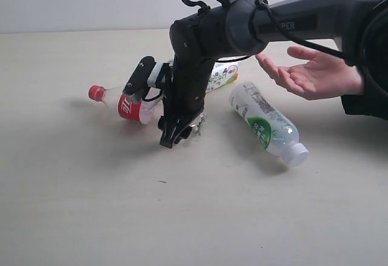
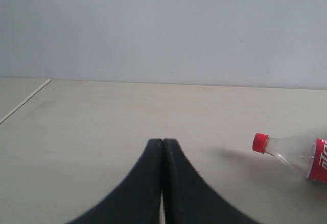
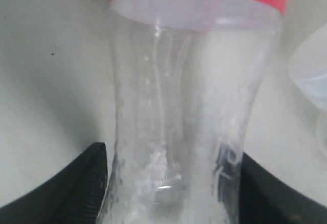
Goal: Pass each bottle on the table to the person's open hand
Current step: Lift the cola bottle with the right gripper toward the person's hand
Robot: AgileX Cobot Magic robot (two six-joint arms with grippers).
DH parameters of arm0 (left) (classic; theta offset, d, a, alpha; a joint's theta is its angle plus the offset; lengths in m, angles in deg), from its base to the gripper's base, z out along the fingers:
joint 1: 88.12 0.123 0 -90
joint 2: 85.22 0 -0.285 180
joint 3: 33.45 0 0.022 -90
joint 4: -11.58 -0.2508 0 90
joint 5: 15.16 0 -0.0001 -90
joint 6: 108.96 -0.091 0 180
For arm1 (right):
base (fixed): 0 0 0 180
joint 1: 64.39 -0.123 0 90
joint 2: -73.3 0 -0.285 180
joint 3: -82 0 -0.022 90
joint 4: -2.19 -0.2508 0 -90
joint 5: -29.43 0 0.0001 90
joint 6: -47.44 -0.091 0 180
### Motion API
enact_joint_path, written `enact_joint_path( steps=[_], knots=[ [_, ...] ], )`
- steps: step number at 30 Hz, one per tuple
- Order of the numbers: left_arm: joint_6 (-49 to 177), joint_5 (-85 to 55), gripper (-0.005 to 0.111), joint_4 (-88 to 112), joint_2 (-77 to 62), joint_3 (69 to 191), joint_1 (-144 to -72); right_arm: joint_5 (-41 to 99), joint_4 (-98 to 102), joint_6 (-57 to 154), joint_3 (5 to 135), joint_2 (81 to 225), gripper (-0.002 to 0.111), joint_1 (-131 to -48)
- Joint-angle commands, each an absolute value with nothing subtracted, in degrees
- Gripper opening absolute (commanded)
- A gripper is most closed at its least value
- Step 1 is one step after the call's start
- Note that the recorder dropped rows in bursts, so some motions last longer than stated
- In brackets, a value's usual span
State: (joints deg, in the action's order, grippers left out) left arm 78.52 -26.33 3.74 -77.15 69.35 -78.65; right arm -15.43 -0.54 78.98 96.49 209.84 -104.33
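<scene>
Right tool (image 1: 176,136) pinches the thin clear base end of the red-labelled bottle (image 1: 129,107), which lies on the counter (image 1: 182,217) apart from the open hand (image 1: 312,75), and left tool (image 2: 162,142) is closed on nothing; risk: the soft wall buckles and the overhanging neck end slips free on lifting.

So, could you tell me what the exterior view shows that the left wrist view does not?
Only the exterior view shows the person's open bare hand, the white-capped clear plastic bottle with a green label and the black right arm. Only the left wrist view shows the shut black left tool. Both show the red-capped clear plastic bottle with a red label and the pale beige wood-grain table.
</scene>
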Motion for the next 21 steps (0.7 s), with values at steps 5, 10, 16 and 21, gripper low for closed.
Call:
enact_joint_path(
  steps=[5,10,16,21],
  knots=[
    [78.4,-26.4,0.000,4.2,-77.4,69.3,-78.9,-19.9,-4.9,76.1,96.5,199.5,0.000,-105.1],
    [78.4,-26.4,0.000,4.2,-77.4,69.3,-78.9,-23.6,-5.6,72.2,96.5,192.8,0.000,-106.6],
    [78.4,-26.4,0.000,4.2,-77.4,69.3,-78.9,-29.7,-1.1,59.1,96.3,184.3,0.000,-106.9],
    [78.4,-26.4,0.000,4.2,-77.4,69.3,-78.9,-32.8,9.8,46.8,91.4,176.7,0.000,-105.0]
  ],
)
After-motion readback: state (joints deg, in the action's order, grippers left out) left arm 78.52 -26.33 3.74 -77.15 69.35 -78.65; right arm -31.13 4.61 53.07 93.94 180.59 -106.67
